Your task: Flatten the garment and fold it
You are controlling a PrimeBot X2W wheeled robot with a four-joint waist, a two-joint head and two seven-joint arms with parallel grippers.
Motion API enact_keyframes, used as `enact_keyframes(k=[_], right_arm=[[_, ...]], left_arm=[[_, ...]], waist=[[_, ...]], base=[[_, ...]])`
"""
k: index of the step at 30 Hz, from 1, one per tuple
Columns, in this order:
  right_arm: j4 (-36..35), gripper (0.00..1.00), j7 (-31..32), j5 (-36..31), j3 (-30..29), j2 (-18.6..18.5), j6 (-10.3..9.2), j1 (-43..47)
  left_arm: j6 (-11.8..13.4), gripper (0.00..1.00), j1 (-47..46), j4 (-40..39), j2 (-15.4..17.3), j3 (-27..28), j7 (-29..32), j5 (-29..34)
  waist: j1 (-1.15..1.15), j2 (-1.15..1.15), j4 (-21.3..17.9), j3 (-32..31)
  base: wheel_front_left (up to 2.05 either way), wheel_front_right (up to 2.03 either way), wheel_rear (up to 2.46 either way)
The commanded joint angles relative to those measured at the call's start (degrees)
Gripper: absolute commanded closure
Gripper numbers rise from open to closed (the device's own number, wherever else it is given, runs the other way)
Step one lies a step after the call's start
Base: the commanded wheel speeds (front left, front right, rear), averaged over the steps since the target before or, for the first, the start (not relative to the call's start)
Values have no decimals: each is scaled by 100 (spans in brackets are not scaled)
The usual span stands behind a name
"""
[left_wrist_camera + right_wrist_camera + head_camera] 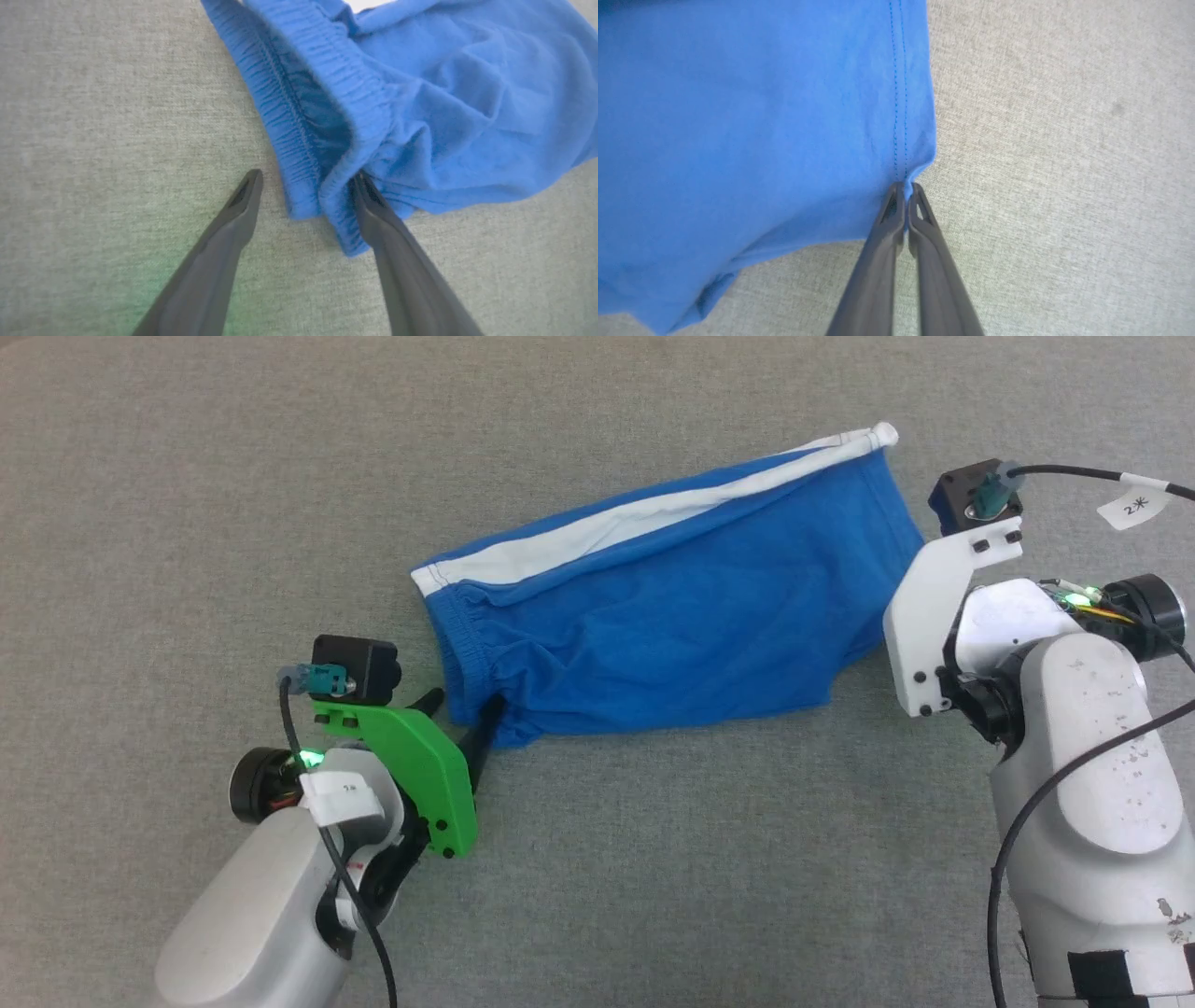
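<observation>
Seemingly the shorts (653,616) are lying doubled leg over leg, stretching between the 2 pincers. The right pincer (905,186) is pinching the hem; the left pincer (306,176) is standing spread, its 2 fingers astride the waistband corner. Smoothing and further folding are remaining.

Head view looks down from above, wrist views close, sharing garment (653,616)

Bright blue shorts (653,616), white side stripe (607,527), grey woven surface (187,476), dark, perhaps charcoal, fingers (226,242)
</observation>
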Motion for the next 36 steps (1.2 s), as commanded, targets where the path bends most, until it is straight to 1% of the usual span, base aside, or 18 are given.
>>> enact_keyframes(k=[1, 7, 12, 13, 16, 20, 24, 27, 31, 35, 36], right_arm=[[-39, 100, -6, 31, 23, -6, -9, 102], [-64, 100, -17, 39, 10, -6, -9, 149], [-192, 100, -172, 217, -120, -6, -9, 266], [-404, 100, -277, 489, -205, -6, -9, 487], [-779, 100, -315, 787, -209, -6, -9, 937], [-1518, 100, -258, 1154, -243, -6, -9, 1735], [-2300, 100, -127, 1424, -272, -6, -9, 2642], [-2718, 100, -57, 1708, -191, -6, -9, 3322], [-2893, 100, -107, 1966, -101, -6, -9, 3827], [-2829, 100, -282, 2097, -174, -6, -9, 3966], [-2814, 78, -331, 2095, -182, -6, -9, 3960]], left_arm=[[-9, 100, -13, 124, 24, -43, 72, -22], [-241, 100, 135, 100, 66, -70, 218, -301], [-285, 100, 201, -74, 127, 211, 91, -568], [-309, 100, 269, -201, 212, 391, 26, -712], [-358, 100, 435, -331, 371, 554, -62, -816], [-282, 100, 800, -404, 523, 688, -41, -967], [-195, 100, 1146, -460, 632, 645, 112, -1037], [-82, 100, 1416, -505, 682, 659, 198, -1126], [107, 100, 1781, -544, 781, 723, 275, -1216], [169, 100, 1982, -603, 775, 779, 257, -1317], [173, 70, 1991, -611, 758, 795, 227, -1328]], waist=[[0, 0, -29, 15], [0, 0, -26, -11], [0, 0, 17, -142], [0, 0, 20, -282], [0, 0, -25, -483], [0, 0, -120, -766], [0, 0, -211, -978], [0, 0, -304, -1099], [0, 0, -412, -1175], [0, 0, -403, -1210], [0, 0, -384, -1225]], base=[[0, 0, 0], [0, 0, 0], [0, 0, 0], [0, 0, 0], [0, 0, 0], [0, 0, 0], [0, 0, 0], [0, 0, 0], [0, 0, 0], [0, 0, 0], [0, 0, 0]])
